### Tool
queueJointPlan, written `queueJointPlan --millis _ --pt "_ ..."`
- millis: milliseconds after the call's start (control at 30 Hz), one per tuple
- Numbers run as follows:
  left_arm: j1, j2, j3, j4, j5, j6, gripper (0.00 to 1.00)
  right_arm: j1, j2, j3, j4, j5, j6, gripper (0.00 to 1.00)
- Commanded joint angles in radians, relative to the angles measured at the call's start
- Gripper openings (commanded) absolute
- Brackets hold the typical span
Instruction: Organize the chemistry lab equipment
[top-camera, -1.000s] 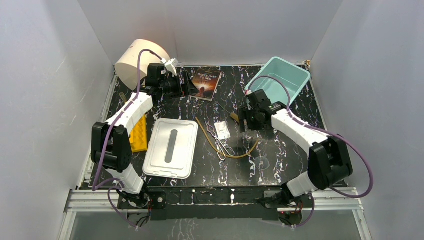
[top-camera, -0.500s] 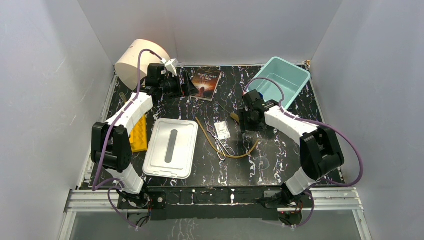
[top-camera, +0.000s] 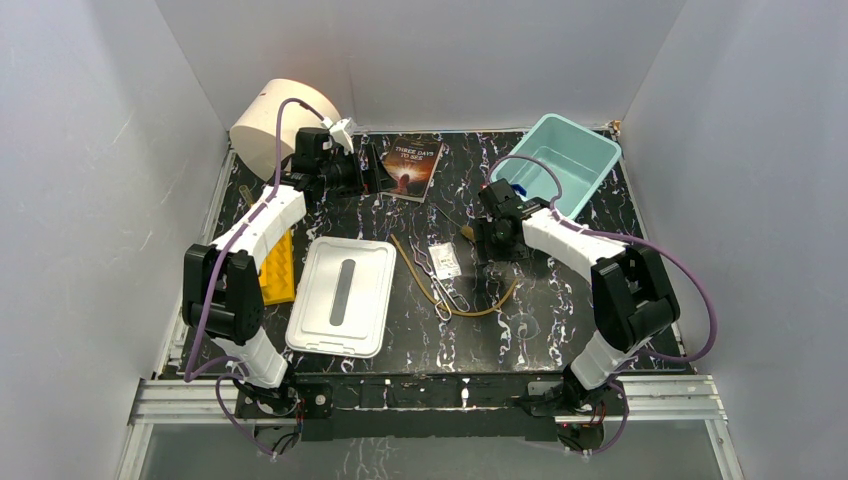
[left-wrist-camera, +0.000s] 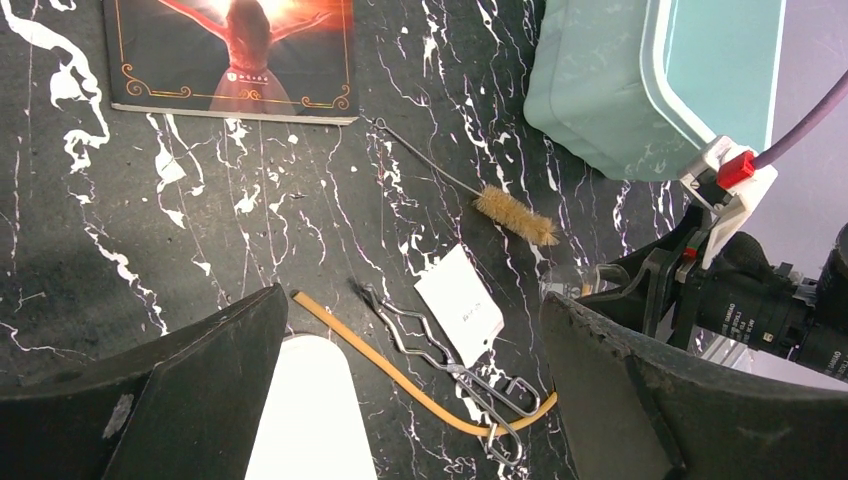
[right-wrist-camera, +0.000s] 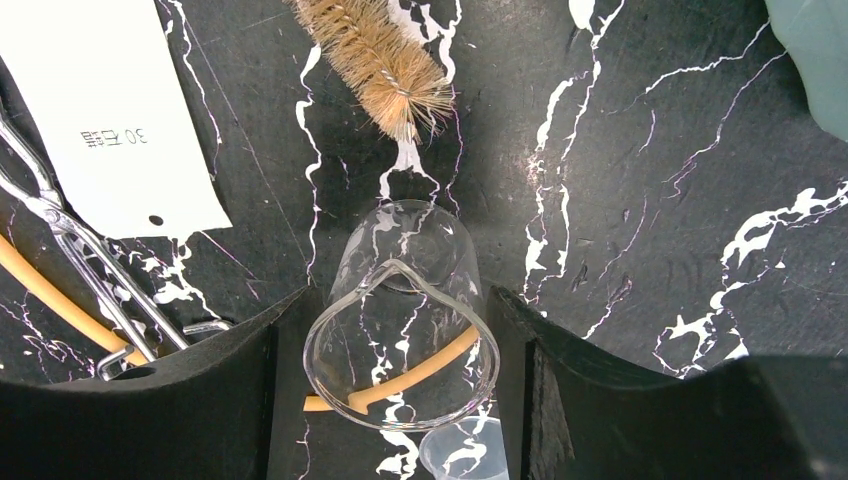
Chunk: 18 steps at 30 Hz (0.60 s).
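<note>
In the right gripper (right-wrist-camera: 395, 305) sits a beaker (right-wrist-camera: 402, 262), seemingly clamped.

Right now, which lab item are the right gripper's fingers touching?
The clear glass beaker, rim pressed on both sides. Brush, white packet and tongs lie clear of the jaws.

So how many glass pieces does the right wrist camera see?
2: a beaker in the right gripper, and a smaller clear vessel below it, cut off by the frame edge. Others may be hidden.
</note>
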Motion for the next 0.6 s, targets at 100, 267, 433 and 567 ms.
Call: queueJointPlan --millis 100,267,433,567 --pt "-0.005 -0.035 0.010 -0.016 -0.013 0.020 0.96 0.005 -0.003 0.041 -0.010 0.030 0.000 0.58" --pt "-0.005 -0.040 0.019 -0.027 -0.017 0.030 0.96 0.006 -0.026 0.120 -0.024 0.022 -0.020 0.56" --pt "-0.004 -0.051 0.061 -0.093 -0.106 0.073 0.97 0.005 -0.096 0.179 0.073 -0.142 -0.063 0.56" --pt "-0.005 -0.058 0.057 -0.092 -0.111 0.071 0.98 -0.007 -0.102 0.282 0.107 -0.125 -0.052 0.56"
